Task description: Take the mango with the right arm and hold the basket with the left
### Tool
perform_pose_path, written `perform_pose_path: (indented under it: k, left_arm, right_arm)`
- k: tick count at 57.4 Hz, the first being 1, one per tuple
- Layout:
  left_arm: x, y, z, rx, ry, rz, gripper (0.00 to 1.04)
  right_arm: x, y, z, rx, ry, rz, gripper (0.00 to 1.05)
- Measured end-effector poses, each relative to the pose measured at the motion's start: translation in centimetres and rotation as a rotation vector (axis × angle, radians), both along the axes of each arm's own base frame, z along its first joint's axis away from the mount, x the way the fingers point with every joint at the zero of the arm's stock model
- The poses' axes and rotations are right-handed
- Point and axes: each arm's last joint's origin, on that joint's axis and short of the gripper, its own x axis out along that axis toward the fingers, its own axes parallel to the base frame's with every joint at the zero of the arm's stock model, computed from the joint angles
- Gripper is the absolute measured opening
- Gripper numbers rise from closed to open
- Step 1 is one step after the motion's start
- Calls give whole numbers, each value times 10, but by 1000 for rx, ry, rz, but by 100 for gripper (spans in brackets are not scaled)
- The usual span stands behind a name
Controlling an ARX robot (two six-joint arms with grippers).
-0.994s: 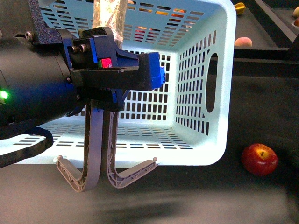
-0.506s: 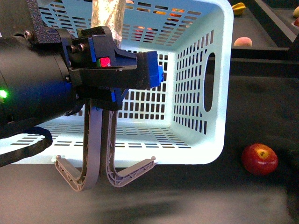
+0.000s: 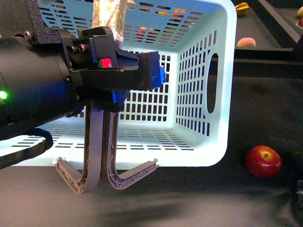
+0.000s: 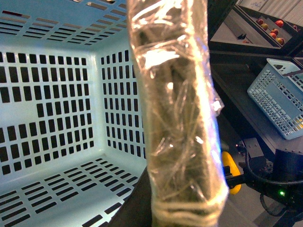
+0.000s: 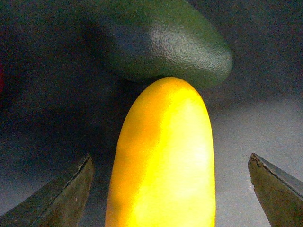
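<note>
The light turquoise basket fills the front view, tipped up and raised. My left gripper, a blocky black end with a red square, has two grey-brown ribbed fingers, which hang below it. In the left wrist view the plastic-wrapped handle stands before the basket's inside. The yellow-orange mango lies lengthwise between the spread fingers of my right gripper, which is open and not touching it. The mango also shows in the left wrist view.
A dark green oval fruit touches the mango's far end. A red apple lies on the dark table right of the basket. A peach and a yellow starfruit sit at the back right. Another basket stands further off.
The basket and the left gripper have shifted slightly up and left. A small dark part has come into the front view's lower right edge.
</note>
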Motion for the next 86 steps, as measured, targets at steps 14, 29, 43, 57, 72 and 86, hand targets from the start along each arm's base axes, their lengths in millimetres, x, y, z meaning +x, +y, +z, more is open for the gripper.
perform_pose_path:
  k: [14,29,43,57,72,86]
  left_arm:
    - [0,0,0,0,0,0,8]
    - [0,0,0,0,0,-1,8]
    - [0,0,0,0,0,0,8]
    - [0,0,0,0,0,-1,8]
    - [0,0,0,0,0,0,8]
    - [0,0,0,0,0,0,8]
  right_arm:
    - [8,0,-8,-1,2,-24,97]
    - [5,7,-11,8,13,-11,75]
    - [-4,9,-1,37,13,-3,54]
    - [-10,8,53,107,-69,51,54]
    - [-20,30,116,227,-140,167,54]
    - [-19,76,195,371,-285,360,54]
